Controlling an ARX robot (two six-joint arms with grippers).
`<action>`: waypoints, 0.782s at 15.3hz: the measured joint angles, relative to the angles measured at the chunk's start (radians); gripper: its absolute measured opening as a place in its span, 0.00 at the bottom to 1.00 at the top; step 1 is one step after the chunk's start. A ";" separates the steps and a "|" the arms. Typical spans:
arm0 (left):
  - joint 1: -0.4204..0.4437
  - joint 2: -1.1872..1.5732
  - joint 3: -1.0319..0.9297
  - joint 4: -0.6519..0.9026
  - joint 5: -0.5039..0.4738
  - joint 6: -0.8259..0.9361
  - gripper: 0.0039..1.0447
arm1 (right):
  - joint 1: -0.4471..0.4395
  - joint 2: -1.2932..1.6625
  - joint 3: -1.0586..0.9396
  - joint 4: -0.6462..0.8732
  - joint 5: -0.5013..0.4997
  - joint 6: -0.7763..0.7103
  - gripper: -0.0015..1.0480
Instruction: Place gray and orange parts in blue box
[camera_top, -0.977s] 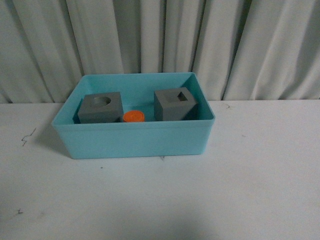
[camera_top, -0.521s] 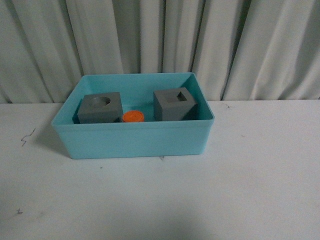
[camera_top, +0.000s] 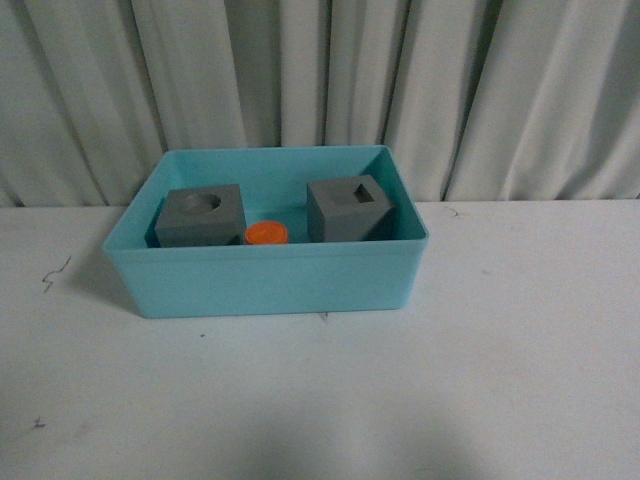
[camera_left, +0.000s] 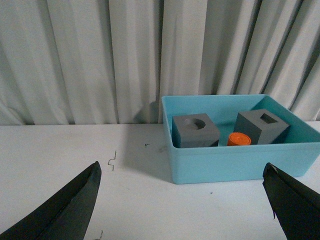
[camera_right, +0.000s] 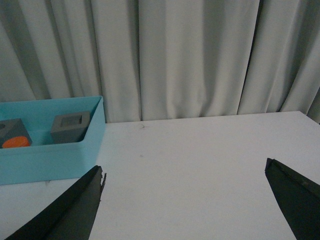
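Observation:
The blue box (camera_top: 270, 282) stands on the white table in front of the curtain. Inside it sit a gray cube with a round recess (camera_top: 201, 216), a gray cube with a square recess (camera_top: 349, 208) and between them an orange cylinder (camera_top: 267, 233). The left wrist view shows the same box (camera_left: 235, 161) with both cubes (camera_left: 196, 131) (camera_left: 262, 126) and the cylinder (camera_left: 238, 139); my left gripper (camera_left: 182, 172) is open and empty, back from the box. My right gripper (camera_right: 184, 170) is open and empty over bare table, with the box (camera_right: 50, 159) off to one side. Neither arm shows in the front view.
A pale pleated curtain (camera_top: 320, 90) closes off the back of the table. Small dark marks (camera_top: 55, 273) dot the white tabletop (camera_top: 320, 400) left of the box. The table's far edge (camera_right: 225, 114) meets the curtain.

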 joint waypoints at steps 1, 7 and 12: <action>0.000 0.000 0.000 0.000 0.000 0.000 0.94 | 0.000 0.000 0.000 0.000 0.000 0.000 0.95; 0.000 0.000 0.000 0.000 0.000 0.000 0.94 | 0.000 0.000 0.000 0.000 0.000 0.000 0.94; 0.000 0.000 0.000 0.000 0.000 0.000 0.94 | 0.000 0.000 0.000 0.000 0.000 0.000 0.94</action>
